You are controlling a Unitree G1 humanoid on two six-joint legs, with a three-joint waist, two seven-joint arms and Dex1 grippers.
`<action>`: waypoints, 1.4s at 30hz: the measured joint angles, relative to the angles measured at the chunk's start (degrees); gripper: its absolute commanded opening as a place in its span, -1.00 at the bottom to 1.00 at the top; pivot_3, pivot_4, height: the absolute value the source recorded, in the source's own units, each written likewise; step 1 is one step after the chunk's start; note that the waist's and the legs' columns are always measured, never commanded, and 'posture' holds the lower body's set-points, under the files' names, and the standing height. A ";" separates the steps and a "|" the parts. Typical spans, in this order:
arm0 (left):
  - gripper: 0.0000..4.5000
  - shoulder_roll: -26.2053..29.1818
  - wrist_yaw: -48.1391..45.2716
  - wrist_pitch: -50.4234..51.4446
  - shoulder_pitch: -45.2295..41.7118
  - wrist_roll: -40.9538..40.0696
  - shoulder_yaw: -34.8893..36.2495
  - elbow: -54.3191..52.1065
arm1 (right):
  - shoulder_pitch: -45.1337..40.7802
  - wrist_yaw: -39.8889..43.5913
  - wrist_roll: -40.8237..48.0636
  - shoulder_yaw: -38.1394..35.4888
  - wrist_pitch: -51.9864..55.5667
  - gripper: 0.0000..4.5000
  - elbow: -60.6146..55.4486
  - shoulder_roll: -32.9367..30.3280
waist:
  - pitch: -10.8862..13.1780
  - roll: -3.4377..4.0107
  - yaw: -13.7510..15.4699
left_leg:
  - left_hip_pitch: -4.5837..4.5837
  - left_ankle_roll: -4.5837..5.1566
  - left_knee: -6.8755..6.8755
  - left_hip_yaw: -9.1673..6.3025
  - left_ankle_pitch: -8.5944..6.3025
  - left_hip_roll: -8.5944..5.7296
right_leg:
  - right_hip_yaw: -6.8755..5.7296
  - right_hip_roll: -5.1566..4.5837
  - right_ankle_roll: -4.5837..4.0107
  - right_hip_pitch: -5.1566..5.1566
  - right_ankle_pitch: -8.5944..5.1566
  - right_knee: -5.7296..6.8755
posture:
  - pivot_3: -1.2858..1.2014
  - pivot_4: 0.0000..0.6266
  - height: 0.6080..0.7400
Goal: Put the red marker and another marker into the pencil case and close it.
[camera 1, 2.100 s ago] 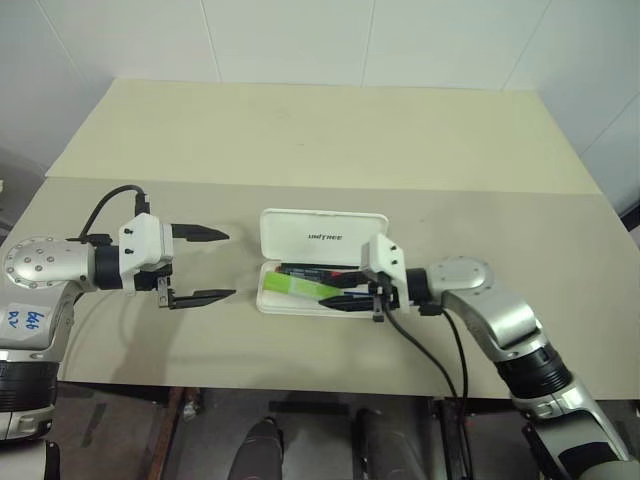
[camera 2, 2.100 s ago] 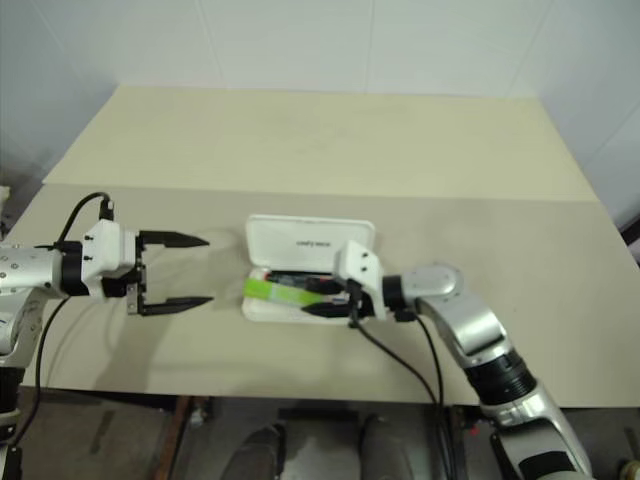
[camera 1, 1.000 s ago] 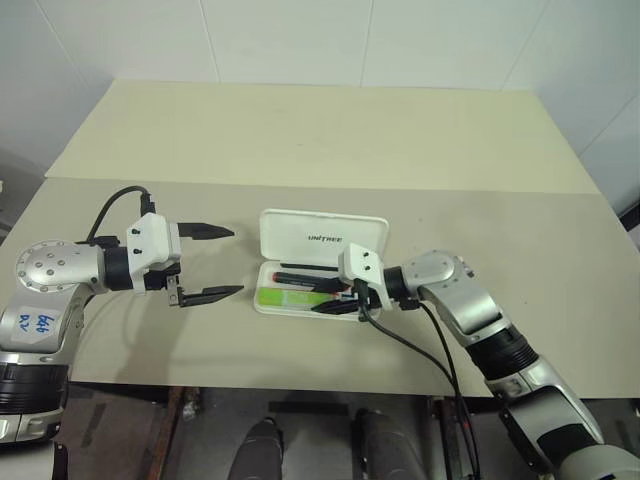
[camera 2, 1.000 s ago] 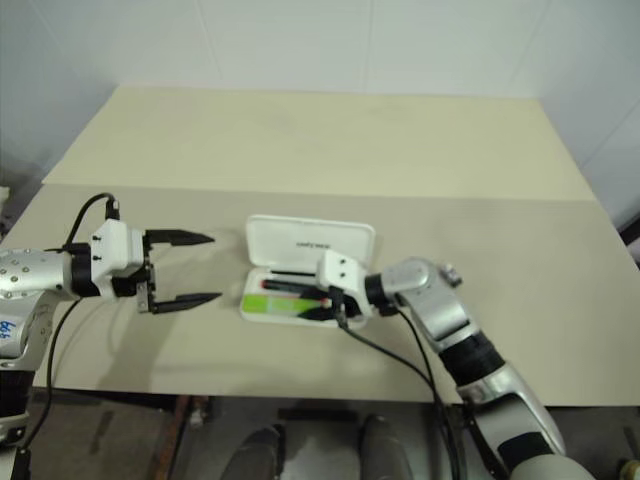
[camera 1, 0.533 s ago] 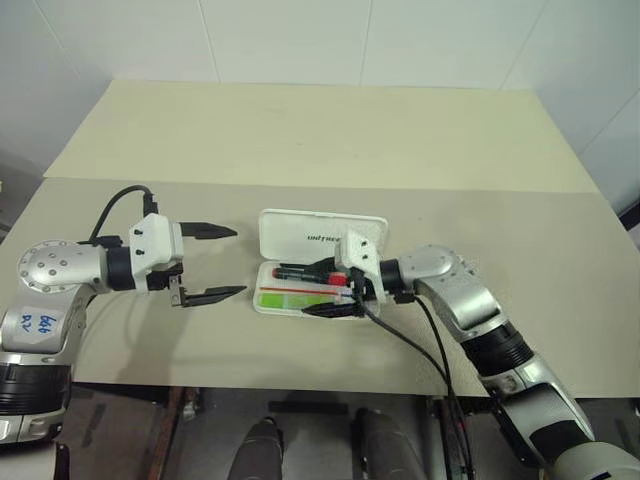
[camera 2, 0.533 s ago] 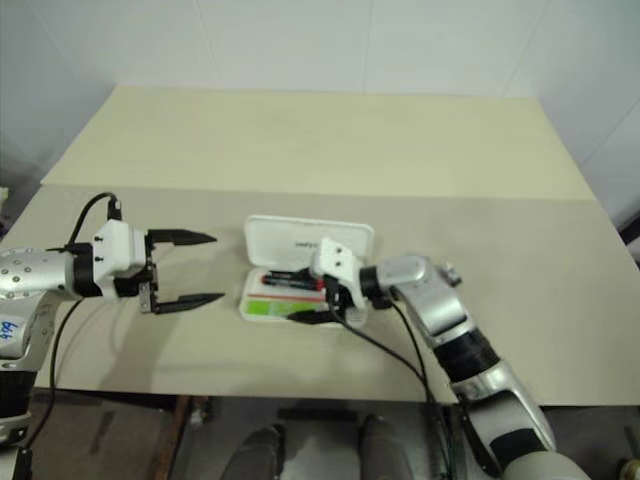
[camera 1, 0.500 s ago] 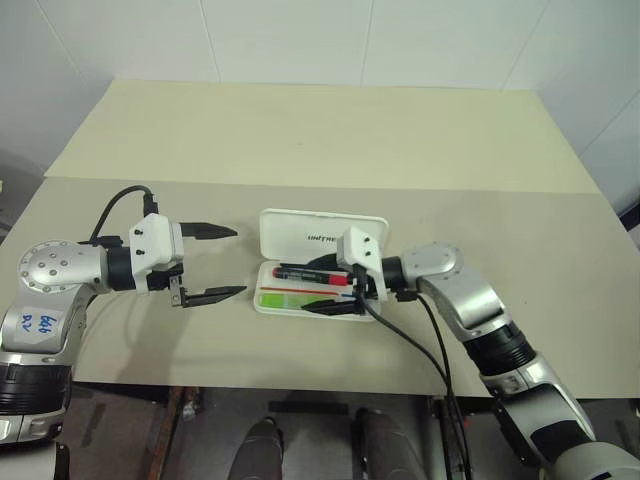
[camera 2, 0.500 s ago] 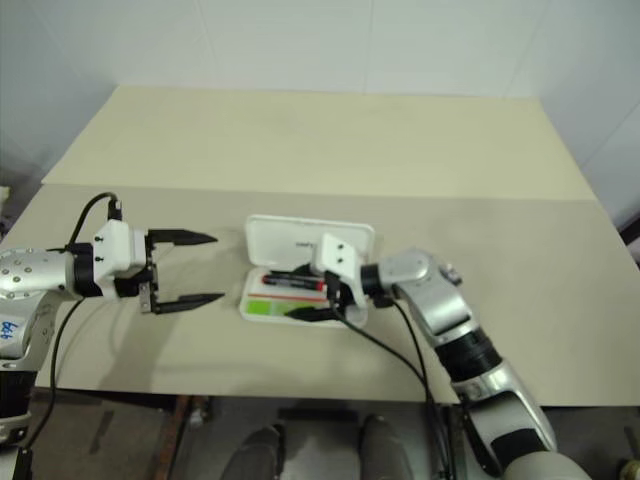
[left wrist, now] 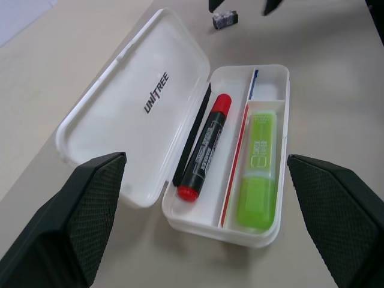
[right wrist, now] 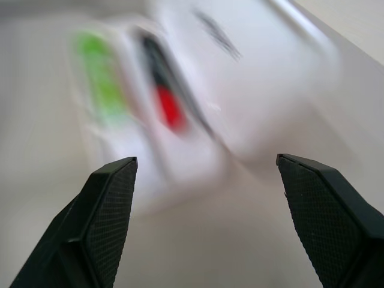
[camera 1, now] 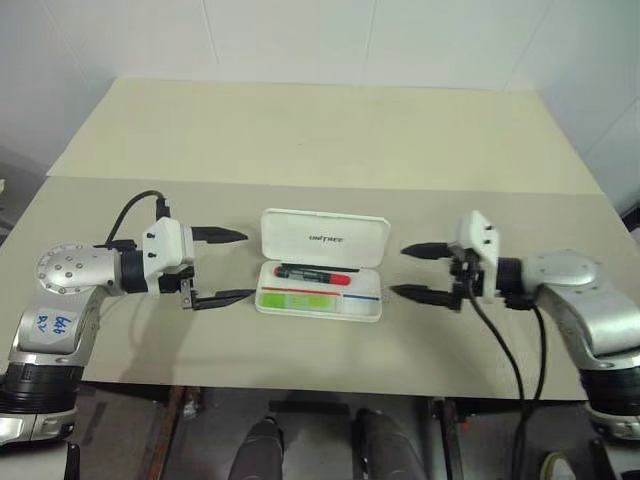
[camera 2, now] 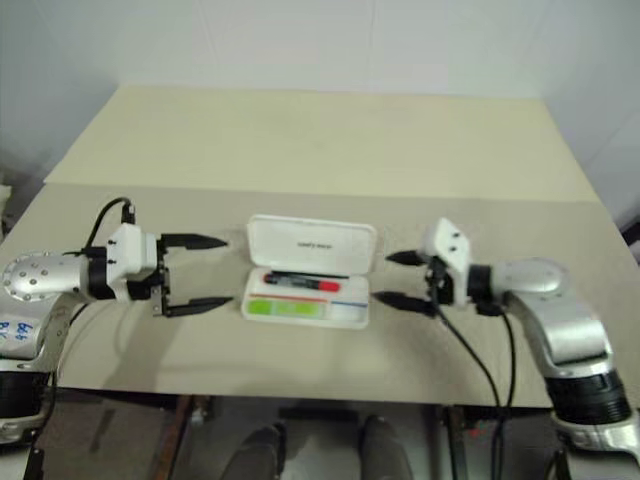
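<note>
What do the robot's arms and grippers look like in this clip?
Both arms are silver-grey metal with black joint bands and white wrist housings. The left gripper and right gripper each have two tapered black fingers with textured pads. Black cables loop from each wrist. The left arm carries a white sticker with blue handwriting.

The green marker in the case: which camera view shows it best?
The left wrist view: the green marker lies close and sharp in the case. The eye views show a small green bar; the right wrist view shows a green smear.
</note>
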 measured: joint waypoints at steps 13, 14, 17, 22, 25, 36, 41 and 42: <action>1.00 -1.25 -0.18 -0.11 -2.74 0.43 -1.24 1.81 | 1.26 -6.48 -5.07 -2.75 -9.67 0.74 19.23 -0.19 | 0.00 0.00 0.16 | -0.01 0.00 0.01 0.00 0.01 0.00 | 0.01 0.00 0.03 0.00 0.01 0.00 | 0.03 -0.52 1.00; 1.00 -1.25 -0.24 -0.11 -2.89 0.43 -1.24 2.04 | 1.26 -6.58 -5.37 -2.74 -9.98 0.74 20.02 -0.19 | 0.00 0.00 0.15 | -0.01 0.00 0.01 0.00 0.01 0.00 | 0.01 0.00 0.03 0.00 0.01 0.00 | 0.03 -0.52 1.00; 1.00 -1.24 -0.41 -0.13 -2.91 0.43 -1.24 2.07 | 1.22 -6.83 -5.62 -2.73 -11.17 0.74 22.85 -0.17 | 0.00 0.00 0.16 | -0.01 0.00 0.01 0.00 0.01 0.00 | 0.01 0.00 0.03 0.00 0.01 0.00 | 0.03 -0.52 1.00; 1.00 -1.25 -0.46 -0.04 -2.95 0.28 -1.24 2.06 | -0.15 -6.81 -5.94 -2.59 -13.44 0.57 26.44 -0.09 | 0.00 0.00 0.15 | 0.04 0.00 0.06 0.00 0.01 -0.01 | 0.01 0.00 0.06 0.10 0.03 0.00 | 0.03 -0.52 1.00; 1.00 -1.37 -0.43 0.94 -3.36 -0.62 -1.21 2.02 | -0.25 -6.82 -5.89 -2.59 -13.43 0.14 26.61 0.47 | 0.00 0.00 0.15 | 0.09 0.00 0.10 0.00 0.02 -0.01 | 0.01 0.00 0.07 0.19 0.04 0.00 | 0.03 -0.52 1.00; 1.00 -0.44 -1.92 9.05 -3.83 -5.63 -0.53 -0.61 | 0.25 -6.70 -5.27 -2.51 -11.68 -0.85 23.96 1.33 | 0.00 0.01 0.15 | 0.12 -0.01 0.06 -0.01 0.05 -0.01 | 0.01 0.00 0.07 0.21 0.04 -0.02 | 0.03 -0.52 1.00; 1.00 1.71 -4.24 9.47 -4.32 -6.02 -0.22 -0.20 | 2.38 -2.38 -3.43 -1.94 -11.70 -0.85 16.34 0.78 | 0.03 0.06 0.05 | 0.11 -0.01 0.02 -0.01 0.04 0.00 | 0.01 0.01 0.07 0.20 0.04 -0.04 | 0.03 -0.52 1.00; 1.00 1.98 -4.54 9.39 -4.72 -6.02 0.02 0.05 | 2.44 -0.83 -2.57 -1.62 -11.64 -0.85 13.53 0.65 | 0.04 0.07 -0.01 | 0.12 -0.01 0.02 -0.01 0.04 0.00 | 0.01 0.01 0.08 0.20 0.04 -0.04 | 0.03 -0.52 1.00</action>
